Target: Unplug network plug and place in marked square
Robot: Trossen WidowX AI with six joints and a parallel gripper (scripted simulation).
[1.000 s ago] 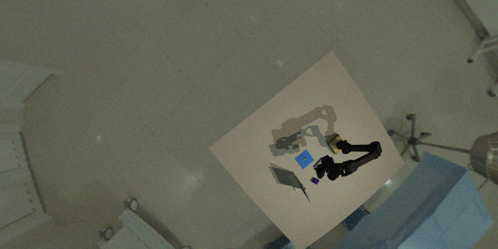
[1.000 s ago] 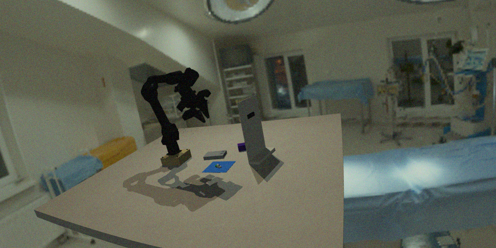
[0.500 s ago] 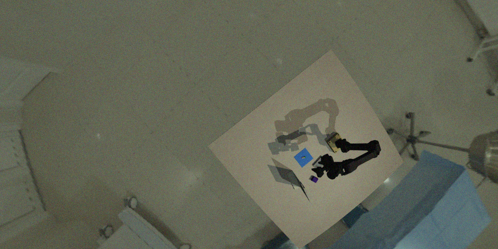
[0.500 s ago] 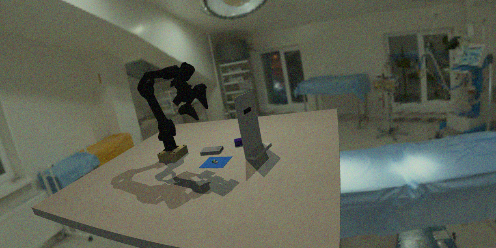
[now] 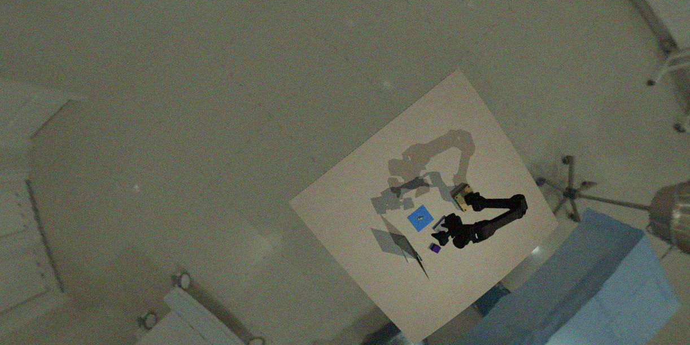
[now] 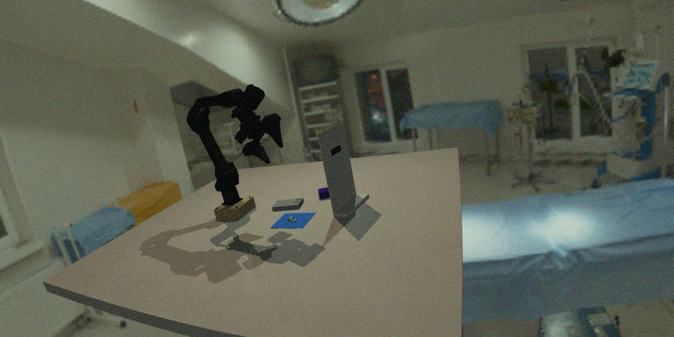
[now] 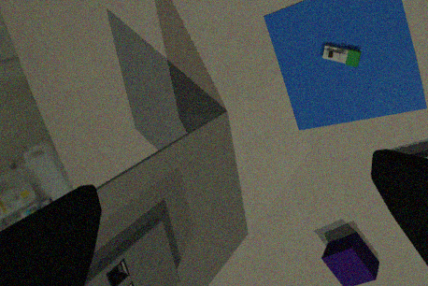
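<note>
The plug (image 5: 420, 218) (image 6: 292, 219) (image 7: 341, 55), pale with a green end, lies on the table inside the blue marked square (image 5: 419, 227) (image 6: 305, 218) (image 7: 304, 81), clear of its edges. My gripper (image 6: 275, 155) (image 7: 237, 181) is wide open and empty, raised well above the table, its fingers touching nothing. The grey panel (image 6: 339, 174) (image 7: 206, 207) stands upright in front of the gripper. A dark socket opening (image 7: 118, 273) shows in the panel in the wrist view, with no plug visible in it; the left finger hides part of the panel there.
A purple block (image 5: 435, 248) (image 6: 323, 193) (image 7: 348, 264) stands on the table near the panel. A flat grey box (image 5: 439, 223) (image 6: 287, 204) lies between the square and the arm's yellowish base (image 5: 463, 199) (image 6: 234, 211). Shadows of the arm fall beyond the square.
</note>
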